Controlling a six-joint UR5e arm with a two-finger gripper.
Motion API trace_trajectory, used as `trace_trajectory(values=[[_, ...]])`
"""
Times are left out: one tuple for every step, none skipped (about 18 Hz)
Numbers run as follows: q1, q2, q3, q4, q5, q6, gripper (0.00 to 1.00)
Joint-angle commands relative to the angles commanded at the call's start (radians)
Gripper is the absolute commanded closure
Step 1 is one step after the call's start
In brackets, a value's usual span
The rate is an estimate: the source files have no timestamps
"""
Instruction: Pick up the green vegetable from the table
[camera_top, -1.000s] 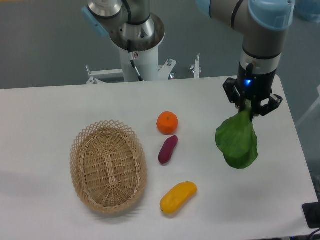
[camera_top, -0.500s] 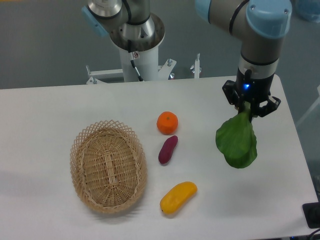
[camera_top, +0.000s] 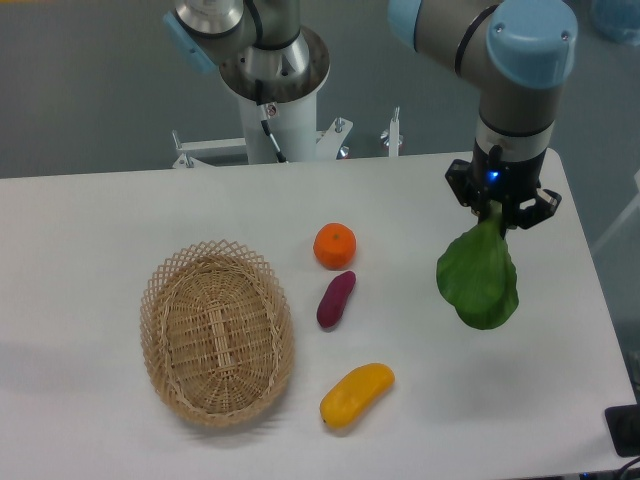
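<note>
Five loose items and one arm, catalogued by position relative to the wicker basket (camera_top: 217, 333), which sits on the left half of the table (camera_top: 100, 230).

Green vegetable (camera_top: 478, 281): far to the right of the basket, near the table's right edge. Broad dark green leaf body hanging downward, pale stem end uppermost. It hangs from the gripper; the leaf tip is clear of the tabletop.

Gripper (camera_top: 494, 210): far right of the basket and further back, pointing straight down. The black fingers (camera_top: 459, 187) are drawn in narrow around the vegetable's stem end, holding it. A small blue light shows on the wrist above them.

Orange (camera_top: 335, 246): round, to the right of the basket and slightly behind its rim, well apart from the vegetable.

Purple eggplant-like piece (camera_top: 336, 299): right of the basket, just in front of the orange, lying at a slant, near the orange but apart from it.

Yellow oblong fruit (camera_top: 356, 394): right of the basket's front edge, lying tilted, apart from the purple piece.

Arm base (camera_top: 272, 75): white pedestal behind the basket, beyond the table's far edge, with a cable running down its front.

Basket interior: woven floor visible, open lattice rim, upright.
</note>
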Motion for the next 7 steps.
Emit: trace_trajectory(values=[[0.0,0.0,0.0,0.0,0.0,0.0,0.7],[0.0,0.002,0.0,-0.002,0.0,0.0,0.7],[-0.002,0.003,-0.002,-0.003,0.0,0.0,0.7],[-0.002,0.003,-0.009,-0.002,0.002,-0.002,0.7],[-0.003,0.003,-0.02,0.0,0.002,-0.002,0.7],[-0.005,0.003,-0.021,0.002,0.003,-0.002,0.7],[-0.008,0.003,-0.02,0.002,0.003,-0.005,0.7]])
